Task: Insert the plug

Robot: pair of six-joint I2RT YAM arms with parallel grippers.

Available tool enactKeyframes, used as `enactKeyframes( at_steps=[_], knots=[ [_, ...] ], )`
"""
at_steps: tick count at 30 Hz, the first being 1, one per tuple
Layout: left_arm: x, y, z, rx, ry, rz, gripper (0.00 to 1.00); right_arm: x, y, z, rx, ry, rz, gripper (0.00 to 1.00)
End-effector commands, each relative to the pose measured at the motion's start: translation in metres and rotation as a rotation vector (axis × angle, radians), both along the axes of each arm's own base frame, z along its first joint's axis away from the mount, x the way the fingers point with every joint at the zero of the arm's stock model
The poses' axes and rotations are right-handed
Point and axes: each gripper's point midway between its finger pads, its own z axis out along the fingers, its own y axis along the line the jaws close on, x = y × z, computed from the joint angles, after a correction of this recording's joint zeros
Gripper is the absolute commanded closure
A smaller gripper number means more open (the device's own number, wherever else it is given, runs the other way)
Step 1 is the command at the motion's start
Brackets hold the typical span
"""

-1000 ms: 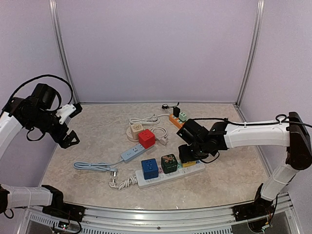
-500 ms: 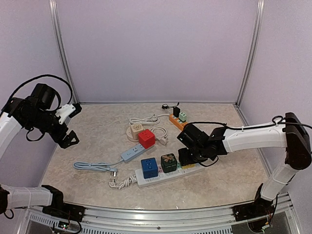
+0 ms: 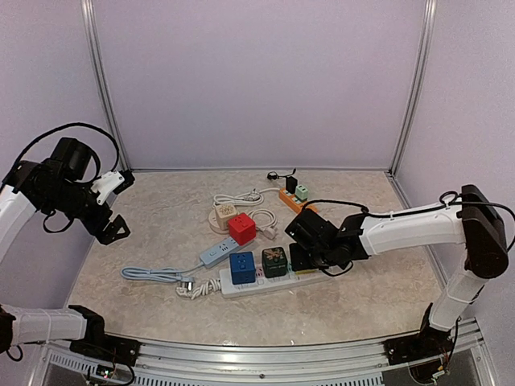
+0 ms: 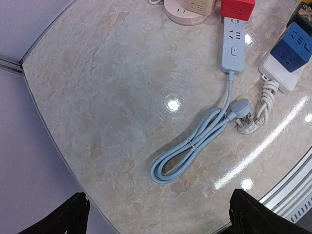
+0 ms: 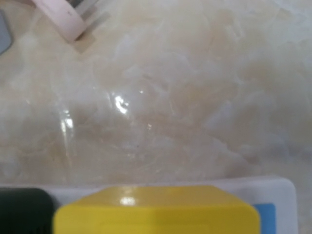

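Right wrist: glossy yellow blocky plug (image 5: 156,210), marbled tabletop (image 5: 195,87).

Green cube (image 3: 274,261) and blue cube (image 3: 241,266) block 9 o'clock of the yellow plug (image 5: 156,214) in the right gripper (image 3: 306,262). Tabletop (image 3: 378,281) at 3 o'clock lies open.

Marbled table (image 3: 145,233) holds white strip (image 3: 267,284), grey strip (image 3: 216,255), orange strip (image 3: 290,199).

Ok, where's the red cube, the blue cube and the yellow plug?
red cube (image 3: 241,228): top camera, middle of the cube.
blue cube (image 3: 242,266): top camera, middle of the cube.
yellow plug (image 5: 156,213): right wrist camera, its flat yellow face.
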Motion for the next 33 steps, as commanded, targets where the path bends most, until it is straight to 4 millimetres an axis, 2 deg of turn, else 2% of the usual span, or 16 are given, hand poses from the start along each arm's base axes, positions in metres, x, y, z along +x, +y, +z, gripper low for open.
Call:
enactKeyframes(
  at_steps=[1,2,3,6,7,12,14,16,18,21,24,25,26,29,31,33],
  knots=[
    [-0.003,0.003,0.007,0.01,-0.013,-0.002,0.01,-0.045,-0.056,-0.032,-0.249,0.213,0.001,0.13],
    [-0.003,0.003,0.008,0.01,-0.015,-0.003,0.01,-0.042,-0.052,-0.018,-0.233,0.191,0.012,0.02],
    [-0.003,0.004,0.009,0.011,-0.016,-0.003,0.01,-0.037,-0.045,-0.002,-0.204,0.165,0.024,0.01],
    [-0.003,0.003,0.012,0.012,-0.025,-0.009,0.01,-0.027,-0.025,0.051,-0.09,0.097,0.086,0.0],
    [-0.003,0.004,0.012,0.013,-0.028,-0.009,0.01,-0.026,-0.021,0.063,-0.062,0.094,0.107,0.0],
    [0.0,0.008,0.007,0.019,-0.035,-0.007,0.01,-0.013,-0.016,0.129,0.182,0.05,0.206,0.0],
    [0.005,0.013,0.001,0.025,-0.041,0.009,0.01,0.0,-0.023,0.149,0.268,0.016,0.214,0.0],
    [0.017,0.024,-0.004,0.034,-0.066,0.055,0.01,0.023,-0.051,0.161,0.257,-0.053,0.157,0.0],
    [0.037,0.043,-0.006,0.021,-0.116,0.149,0.01,0.051,-0.095,0.165,0.183,-0.143,0.049,0.0],
    [0.076,0.085,0.0,-0.092,-0.267,0.356,0.01,0.081,-0.17,0.146,0.117,-0.229,-0.127,0.0],
    [0.094,0.122,0.001,-0.197,-0.422,0.521,0.01,0.095,-0.235,0.132,0.142,-0.319,-0.302,0.0],
    [0.095,0.132,-0.008,-0.216,-0.454,0.562,0.01,0.099,-0.256,0.137,0.129,-0.391,-0.37,0.0],
    [0.098,0.138,-0.01,-0.231,-0.503,0.597,0.01,0.095,-0.273,0.127,0.083,-0.424,-0.436,0.0],
    [0.1,0.153,-0.013,-0.264,-0.654,0.693,0.01,0.083,-0.304,0.121,0.012,-0.502,-0.59,0.0],
    [0.101,0.156,-0.025,-0.304,-0.684,0.737,0.01,0.076,-0.313,0.114,-0.017,-0.517,-0.635,0.01],
    [0.102,0.156,-0.038,-0.33,-0.687,0.748,0.01,0.073,-0.313,0.105,-0.016,-0.521,-0.625,0.0]
  ],
)
